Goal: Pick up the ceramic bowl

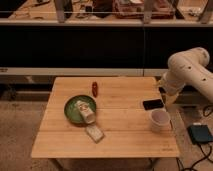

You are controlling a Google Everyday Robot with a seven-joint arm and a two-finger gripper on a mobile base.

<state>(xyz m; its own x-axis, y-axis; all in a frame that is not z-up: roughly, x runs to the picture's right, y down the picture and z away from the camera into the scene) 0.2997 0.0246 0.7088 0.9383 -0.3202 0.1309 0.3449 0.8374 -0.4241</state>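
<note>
Ceramic bowl point(70, 107) sits on the camera-left half of the wooden table point(125, 95), with a pale cup-like thing point(86, 113) lying in it. The gripper point(168, 96) hangs at the opposite edge, near the white cup point(160, 119), well apart from the bowl. It is partly open, not clenched. I judge it must travel across the table toward camera-left.
</note>
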